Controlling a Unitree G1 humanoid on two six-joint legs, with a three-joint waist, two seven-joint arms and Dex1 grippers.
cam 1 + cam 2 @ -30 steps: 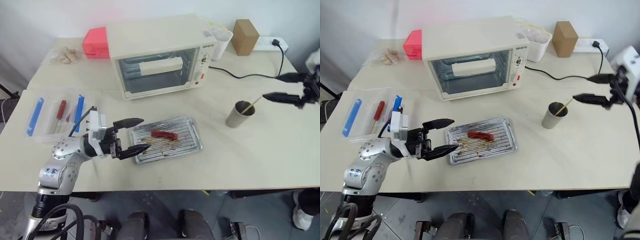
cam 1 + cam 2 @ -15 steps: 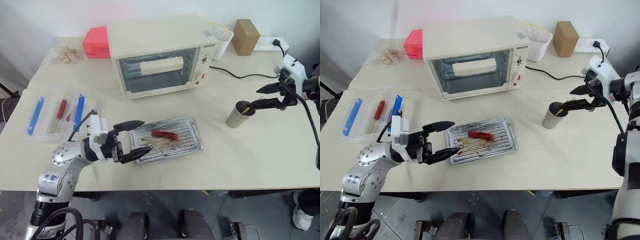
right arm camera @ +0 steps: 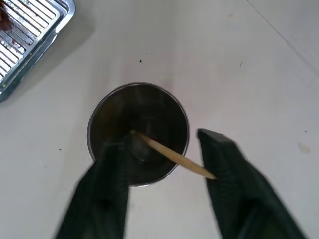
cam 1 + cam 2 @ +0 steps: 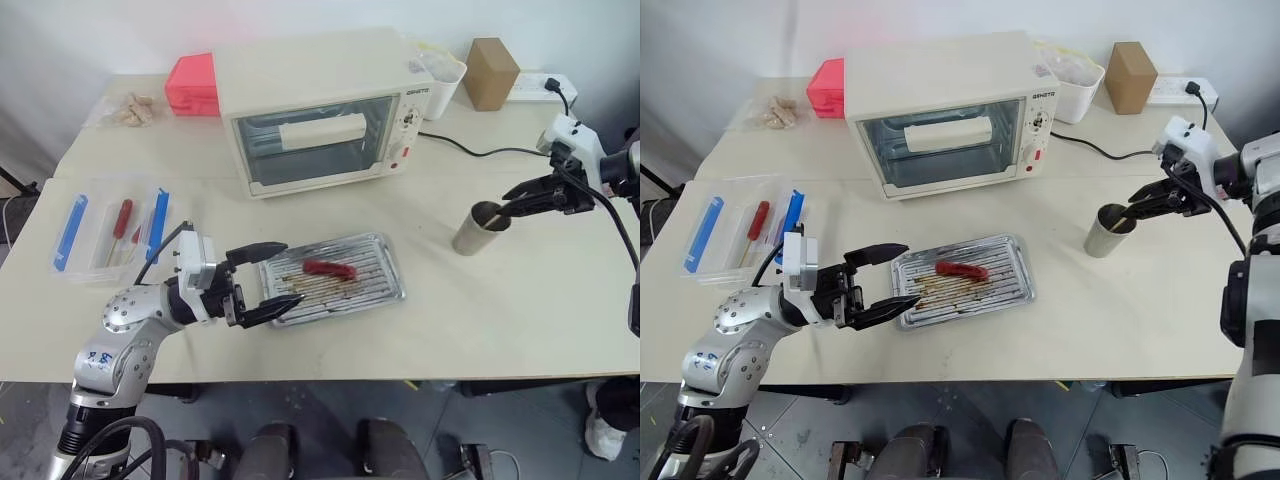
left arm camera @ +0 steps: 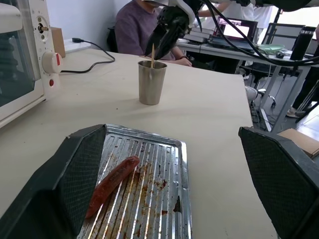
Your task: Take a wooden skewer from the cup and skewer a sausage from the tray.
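A thin pale wooden skewer (image 3: 172,155) leans in the steel cup (image 3: 138,133) on open tabletop (image 4: 520,300) right of the tray (image 4: 335,280); the right hand (image 3: 162,154), part-open, straddles its tip ungripped. The left hand (image 4: 268,280) gapes empty at the tray's left edge

Head eyes overlook table (image 4: 520,300); wrist views close, sharing cup (image 5: 152,82)

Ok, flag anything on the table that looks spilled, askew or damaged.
Nothing is spilled or knocked over. The tray has brown grease stains around the sausage. The cup stands upright with the wooden skewer leaning against its rim. A clear box with blue latches holds a skewered sausage and a small red piece.
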